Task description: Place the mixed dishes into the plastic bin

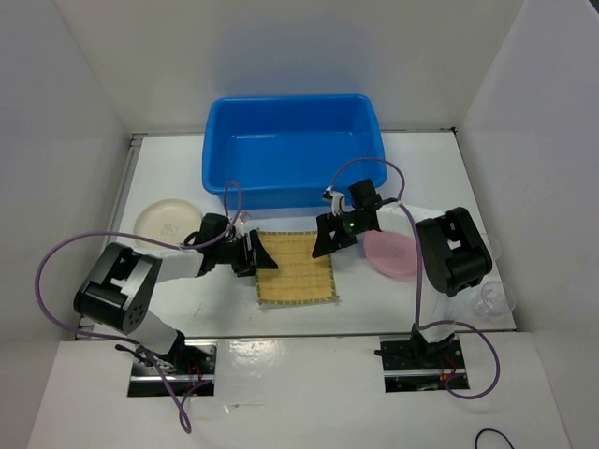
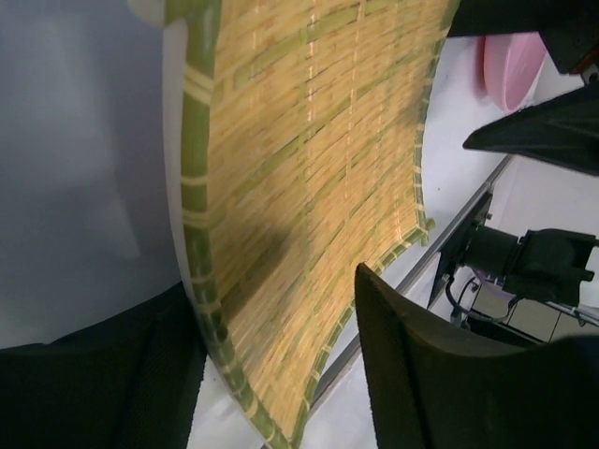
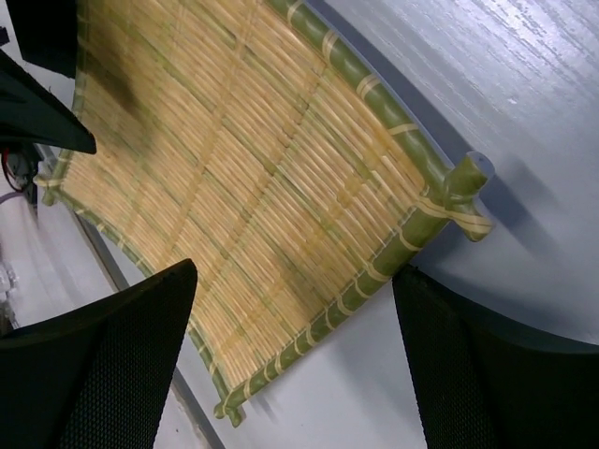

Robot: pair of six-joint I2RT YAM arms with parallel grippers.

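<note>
The tan woven bamboo mat lies flat on the table in front of the blue plastic bin. My left gripper is at the mat's left edge, jaws apart, with the green border between the fingers. My right gripper stands open over the mat's right far corner, nothing clamped. The cream plate lies to the left, the pink plate to the right. A clear cup stands at the near right. The bin holds nothing I can see.
White walls close in the table on the left, right and back. The bin's near wall stands just behind both grippers. A purple cable loops over the right arm.
</note>
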